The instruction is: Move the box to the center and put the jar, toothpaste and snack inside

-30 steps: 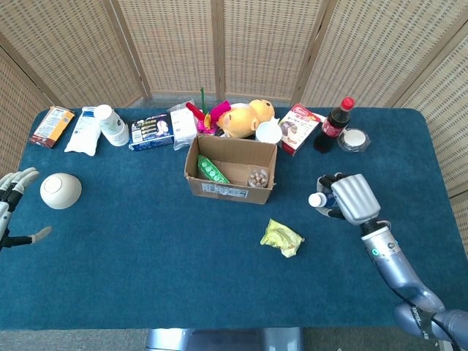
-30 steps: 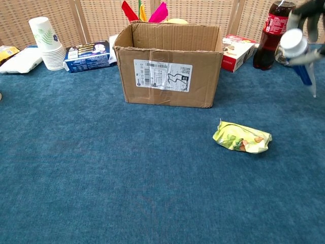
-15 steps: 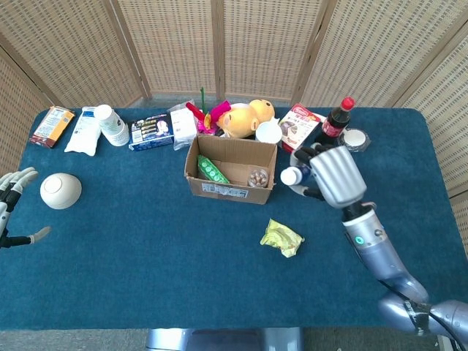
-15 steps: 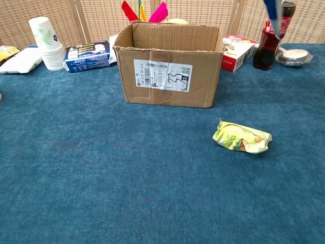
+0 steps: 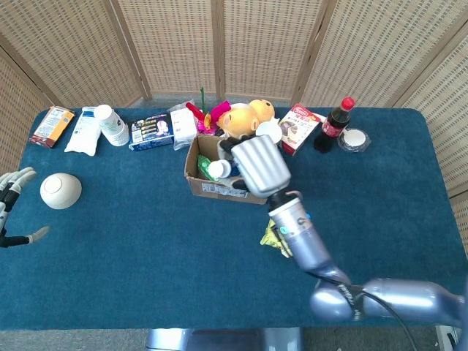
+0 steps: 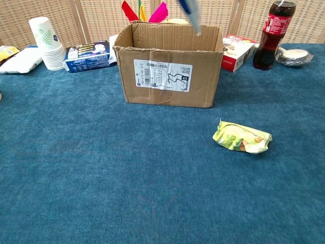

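The open cardboard box [image 5: 212, 187] [image 6: 170, 71] stands at mid table. My right hand [image 5: 259, 167] hovers above its opening and grips the toothpaste, whose white cap [image 5: 217, 170] points left. In the chest view only the blue tail of the tube [image 6: 190, 14] shows, above the box's back rim. The hand hides most of the box's inside, so the jar cannot be seen. The yellow-green snack bag [image 5: 272, 238] [image 6: 242, 137] lies on the cloth in front of the box to the right, partly behind my forearm. My left hand [image 5: 13, 205] hovers at the far left edge, fingers apart, empty.
A white bowl [image 5: 60, 190] sits near the left hand. Along the back stand paper cups [image 5: 111, 124], a blue packet [image 6: 89, 56], a plush toy [image 5: 245, 117], a red carton [image 5: 300, 128], a cola bottle [image 5: 333, 124] and a foil dish [image 6: 292, 56].
My right hand has carried the toothpaste leftward from the right side of the table to above the box. The left hand, box and snack have stayed still.
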